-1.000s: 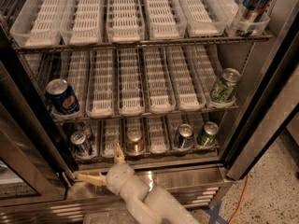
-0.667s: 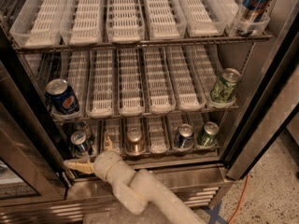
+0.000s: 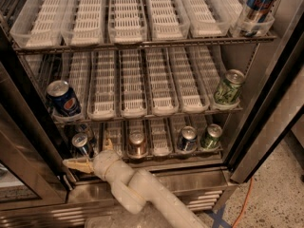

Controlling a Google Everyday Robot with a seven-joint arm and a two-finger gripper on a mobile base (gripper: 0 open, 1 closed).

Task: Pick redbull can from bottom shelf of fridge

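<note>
A slim redbull can (image 3: pixel 80 143) with a silver top stands at the left end of the bottom shelf (image 3: pixel 159 152) of the fridge (image 3: pixel 247 141). A second can like it (image 3: pixel 187 138) stands further right on the same shelf. My gripper (image 3: pixel 86 152) is at the shelf's front left, open. One tan finger (image 3: pixel 76 164) points left below the left can, and the other (image 3: pixel 108 144) points up just to its right. The can stands between them, and I cannot tell whether either touches it.
A copper-brown can (image 3: pixel 137 145) and a green can (image 3: pixel 211 136) stand on the bottom shelf. A Pepsi can (image 3: pixel 63 99) and a green can (image 3: pixel 229 86) are on the middle rack, a tall blue can (image 3: pixel 259 4) top right. A dark door frame (image 3: pixel 28 127) stands close on the left.
My arm has swung left and reached further in, so the gripper went from in front of the copper can to around the left redbull can. The cans have not moved.
</note>
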